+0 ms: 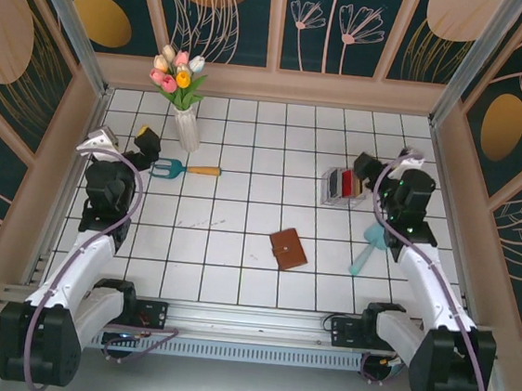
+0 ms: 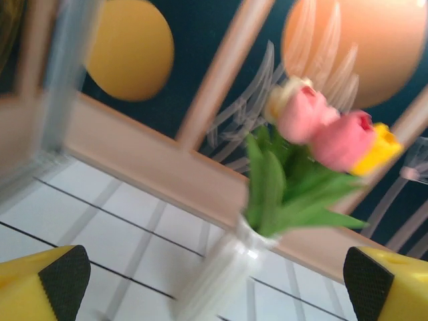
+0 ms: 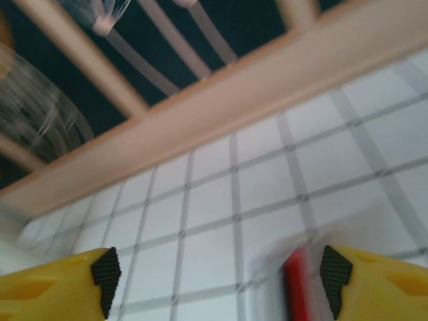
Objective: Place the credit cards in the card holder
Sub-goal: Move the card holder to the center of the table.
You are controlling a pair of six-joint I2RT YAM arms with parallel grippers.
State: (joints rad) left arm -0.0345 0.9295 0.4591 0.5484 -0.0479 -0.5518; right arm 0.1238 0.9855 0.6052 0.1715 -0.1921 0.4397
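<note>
White tiled table [image 1: 234,277], floral panel walls. One brown card holder [image 1: 288,249] lies closed mid-table, well apart from both arms. Credit cards [image 1: 342,183] stand in one clear rack [image 1: 324,198]; red and black seen, count unclear. Right gripper [image 3: 214,277] fingers wide apart, red card [image 3: 296,287] just beside one pad. Left gripper [image 2: 214,274] wide apart, holding nothing, facing one tulip vase [image 1: 187,130].

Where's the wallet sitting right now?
In the top view the wallet lies flat on the tiles right of centre, on the near side of the clear card rack and just left of the teal tool.
</note>
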